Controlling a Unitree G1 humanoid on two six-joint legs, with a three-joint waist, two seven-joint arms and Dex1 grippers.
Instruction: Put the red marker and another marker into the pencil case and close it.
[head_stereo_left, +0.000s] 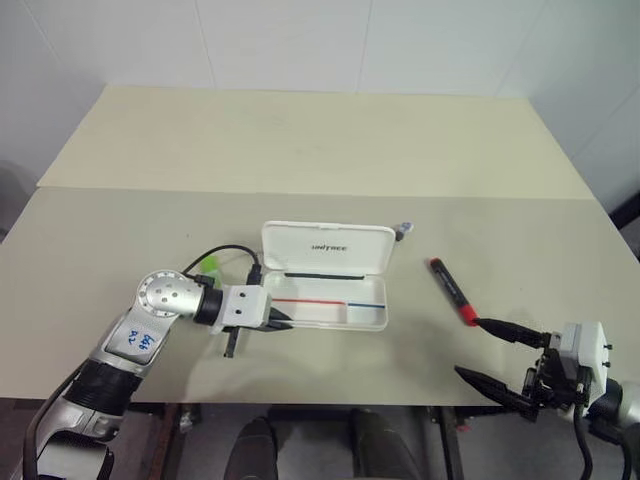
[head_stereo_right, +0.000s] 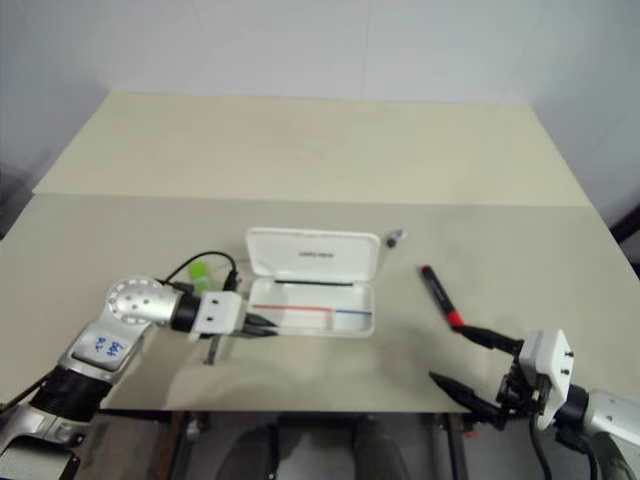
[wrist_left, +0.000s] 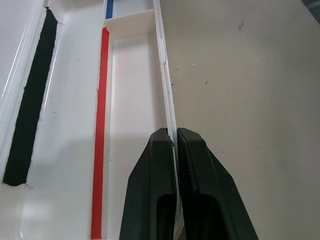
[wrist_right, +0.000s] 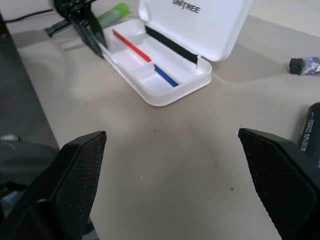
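Table: a pale beige surface in two joined slabs, bearing everything below.

Pencil case: white, hinged, lying open between the two grippers, its lid raised on the far side; thin red and blue lines run along the tray floor and a black strip sits under the lid. The left gripper meets it at the near corner of its end wall.

Left gripper: clenched, the two black fingers pinched on the thin white front wall of the case, one finger inside the tray, the other outside.

Right gripper: released, fingers spread wide and holding nothing, near the table's front edge, well apart from the case.

Red marker: black barrel, red cap end, lying flat on the table between the case and the right gripper, the red end just beside that gripper's farther fingertip.

Green marker: lime-green, lying on the table just behind the left gripper's wrist, outside the case, partly hidden.

Small grey bit: beyond the lid's far corner, away from both grippers
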